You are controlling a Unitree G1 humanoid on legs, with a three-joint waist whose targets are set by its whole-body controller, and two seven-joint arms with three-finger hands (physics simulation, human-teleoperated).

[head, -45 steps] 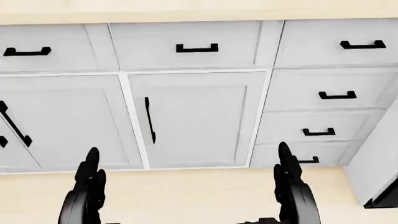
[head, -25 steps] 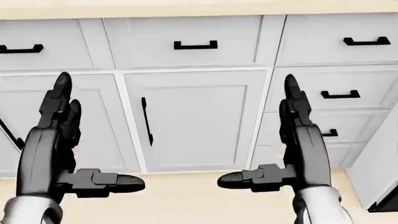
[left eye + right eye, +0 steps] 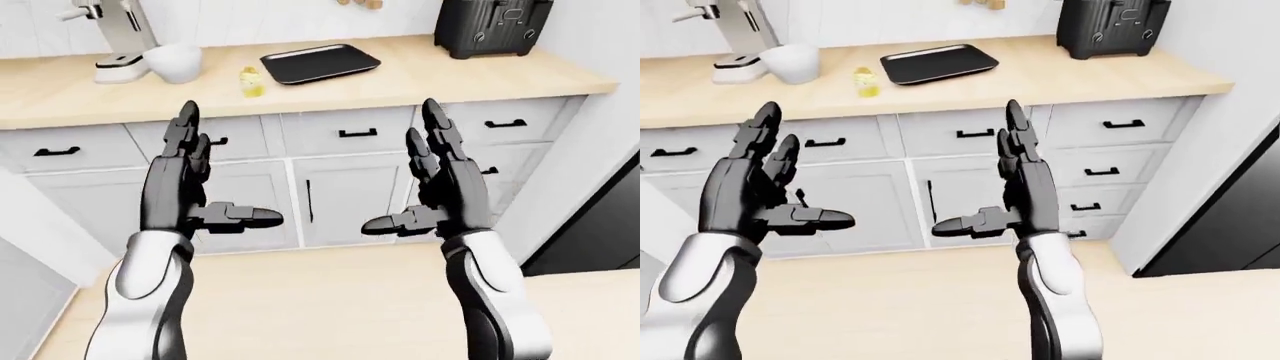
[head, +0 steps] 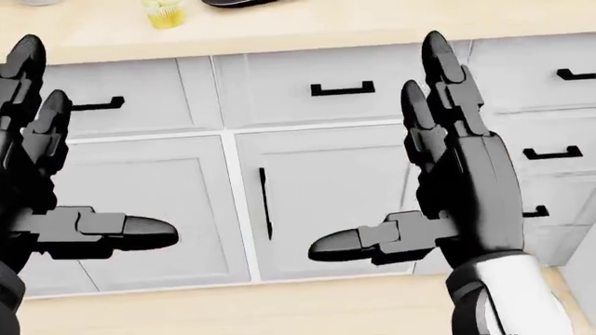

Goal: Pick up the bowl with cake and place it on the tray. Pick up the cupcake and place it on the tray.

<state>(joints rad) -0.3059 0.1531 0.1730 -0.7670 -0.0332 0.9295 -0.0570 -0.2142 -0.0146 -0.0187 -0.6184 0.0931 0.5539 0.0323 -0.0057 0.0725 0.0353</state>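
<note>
A white bowl sits on the wooden counter at the upper left of the left-eye view; what it holds does not show. A small yellow cupcake stands to its right, and also shows at the top of the head view. A black tray lies empty further right on the counter. My left hand and right hand are both open and empty, fingers up and thumbs pointing inward. They are held in the air before the cabinet doors, below and short of the counter.
A white stand mixer stands left of the bowl. A black toaster stands at the counter's right end. Grey cabinets with black handles run under the counter. A dark appliance is at the right edge.
Both hands have risen and fill more of the head view. The whole picture has shifted down and right, so the camera has moved; the counter edge and cupcake now show at the top.
</note>
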